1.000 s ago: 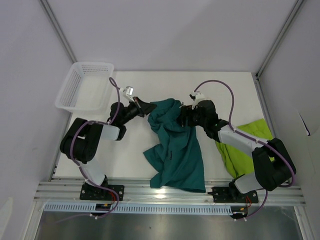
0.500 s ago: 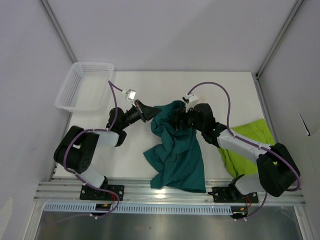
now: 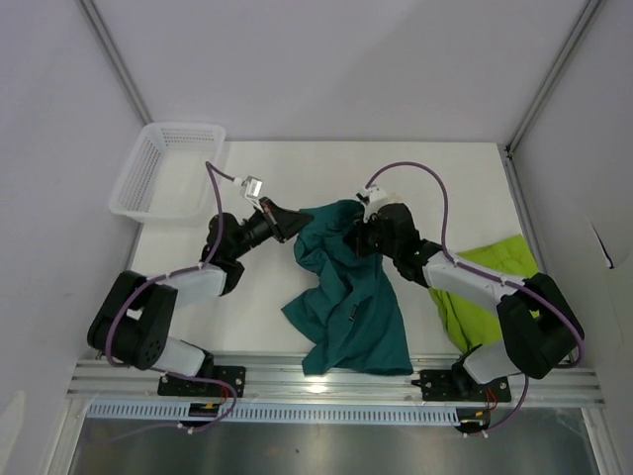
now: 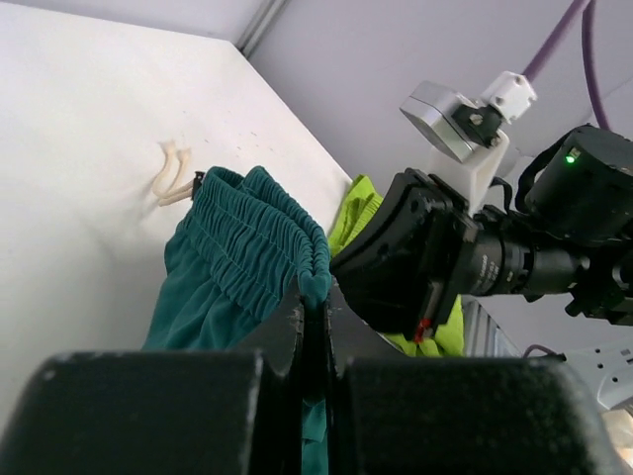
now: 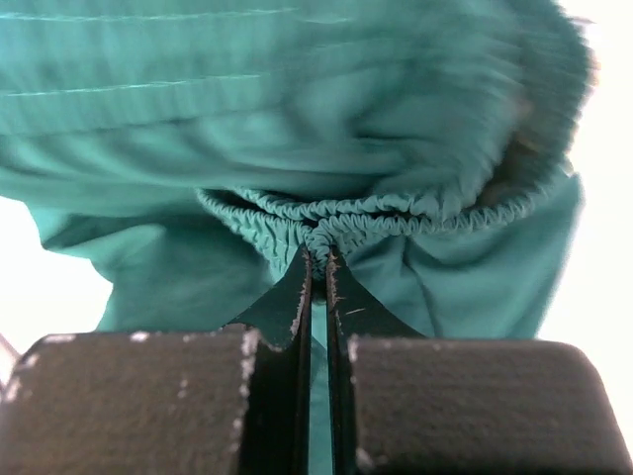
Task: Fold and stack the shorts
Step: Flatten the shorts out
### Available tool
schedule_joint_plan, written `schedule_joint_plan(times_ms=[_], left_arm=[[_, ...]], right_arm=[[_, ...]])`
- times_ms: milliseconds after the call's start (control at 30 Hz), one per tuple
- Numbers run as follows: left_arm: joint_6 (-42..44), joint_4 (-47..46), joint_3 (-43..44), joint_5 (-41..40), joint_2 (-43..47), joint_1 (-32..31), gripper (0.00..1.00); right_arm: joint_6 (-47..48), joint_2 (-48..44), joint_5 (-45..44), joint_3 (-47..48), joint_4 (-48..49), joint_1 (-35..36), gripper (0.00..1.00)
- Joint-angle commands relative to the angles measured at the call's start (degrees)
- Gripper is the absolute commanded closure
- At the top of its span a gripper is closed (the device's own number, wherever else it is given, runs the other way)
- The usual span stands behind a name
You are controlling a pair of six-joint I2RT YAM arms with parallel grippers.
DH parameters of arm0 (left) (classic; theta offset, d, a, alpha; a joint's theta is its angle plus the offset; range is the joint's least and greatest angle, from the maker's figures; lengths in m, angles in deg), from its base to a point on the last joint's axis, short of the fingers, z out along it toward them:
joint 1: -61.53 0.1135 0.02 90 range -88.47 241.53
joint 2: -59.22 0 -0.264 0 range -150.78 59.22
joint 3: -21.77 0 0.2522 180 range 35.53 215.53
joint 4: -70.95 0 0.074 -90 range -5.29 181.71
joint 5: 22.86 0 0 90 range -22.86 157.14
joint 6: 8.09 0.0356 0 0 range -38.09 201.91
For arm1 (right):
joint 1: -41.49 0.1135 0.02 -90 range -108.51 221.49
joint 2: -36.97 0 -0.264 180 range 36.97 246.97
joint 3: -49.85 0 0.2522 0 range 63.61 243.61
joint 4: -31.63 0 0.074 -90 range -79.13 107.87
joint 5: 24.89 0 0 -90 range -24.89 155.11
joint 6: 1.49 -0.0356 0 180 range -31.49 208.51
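Starting at the left, the basket [image 3: 163, 173] sits at the far left corner of the table [image 3: 259, 307], well apart from the work. Next comes the left claw [image 3: 295, 224], clenched on the left end of the waistband [image 4: 247, 237] of the teal shorts [image 3: 351, 297]; its wrist view shows the gathered elastic pinched right at the fingertips, with the cream drawstring [image 4: 173, 178] lying on the table beyond. The teal shorts sit mid-table, their waistband at the far side and their legs trailing back in a rumpled heap toward the near edge. The right claw [image 3: 358, 233] is clamped on the same waistband a little further right, and its wrist view shows puckered elastic caught between shut tips [image 5: 318, 267]. So the relation that matters is this: the waistband's long axis runs left to right between the two claws, each arm holds its own end, and the fabric between them is bunched because the claws stand near each other. As I judge it, the coming move calls for the right claw to open and let go of the shorts, grip them anew, then lay the legs flat toward the near edge for folding. Neither arm is the nearer one; both are already on it. Furthest right, the green shorts [image 3: 467, 322] lie flat on the table, partly under the right arm, already folded.
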Motion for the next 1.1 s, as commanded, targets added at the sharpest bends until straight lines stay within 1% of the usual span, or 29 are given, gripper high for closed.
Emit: schedule_joint_plan(times_ms=[0,33,67,100,133,167,200,233,300,333,367,500,600,633,667,733,900,1000,1067], left_arm=[[6.13,11.84,4.16,-3.0,8.24,0.31,1.0],[6.93,15.36,4.87,-4.57,9.92,0.4,1.0],[7.64,21.05,6.09,-5.63,11.68,0.4,1.0],[9.04,23.45,6.37,-6.6,15.26,0.49,1.0],[9.83,26.0,6.89,-8.78,16.95,0.4,1.0],[11.15,31.68,7.77,-9.76,18.45,0.4,1.0],[11.77,34.44,9.08,-10.47,19.77,0.4,1.0],[12.38,36.64,9.88,-11.08,21.52,0.4,1.0],[13.09,40.51,11.46,-11.09,22.41,0.49,1.0],[13.09,40.7,11.55,-11.0,23.02,0.49,1.0],[12.83,40.71,11.56,-10.39,23.29,0.4,1.0],[12.83,39.48,10.15,-9.07,24.17,0.32,1.0],[13.36,37.81,9.36,-7.31,25.14,0.32,1.0],[13.79,37.72,9.1,-6.87,25.58,0.32,1.0],[13.8,37.98,9.18,-6.87,25.58,0.32,1.0],[14.32,38.33,9.45,-6.61,25.41,0.32,1.0],[14.85,37.98,9.8,-5.2,24.18,0.32,1.0],[15.55,38.77,10.76,-4.5,23.47,0.32,1.0],[15.73,38.86,10.85,-4.41,23.12,0.32,1.0]], right_arm=[[-3.21,-3.71,-4.15,-1.18,1.53,-4.09,1.0],[-4.18,-4.5,-6.15,-1.88,1.45,-6.8,1.0],[-6.54,-5.99,-7.74,-3.28,1.18,-8.3,1.0],[-7.78,-6.53,-9.32,-3.82,0.4,-9.88,1.0],[-8.83,-7.06,-9.6,-4.43,0.04,-13.29,1.0],[-10.67,-7.58,-9.86,-4.87,-0.48,-14.81,0.95],[-11.21,-7.68,-9.6,-5.14,-1.62,-16.21,0.85],[-11.74,-7.59,-8.65,-5.23,-1.63,-17.97,0.65],[-12.45,-8.11,-6.89,-6.1,-0.06,-18.51,0.41],[-12.45,-8.46,-5.31,-6.72,0.91,-18.43,0.28],[-12.54,-8.99,-4.08,-7.33,2.05,-18.42,0.24],[-12.54,-12.41,1.29,-10.32,7.93,-18.43,0.16],[-12.71,-13.39,5.68,-12.08,11.62,-18.51,0.16],[-13.06,-13.91,10.65,-13.3,15.38,-18.43,0.16],[-13.06,-13.92,10.7,-13.32,15.42,-18.42,0.16],[-12.72,-13.57,13.76,-13.32,16.82,-17.9,0.16],[-7.11,-9.1,13.78,-10.25,15.16,-14.47,0.16],[-3.85,-5.49,17.8,-5.42,13.49,-14.21,0.16],[-1.39,-2.59,17.73,-0.76,9.63,-13.94,0.16]])
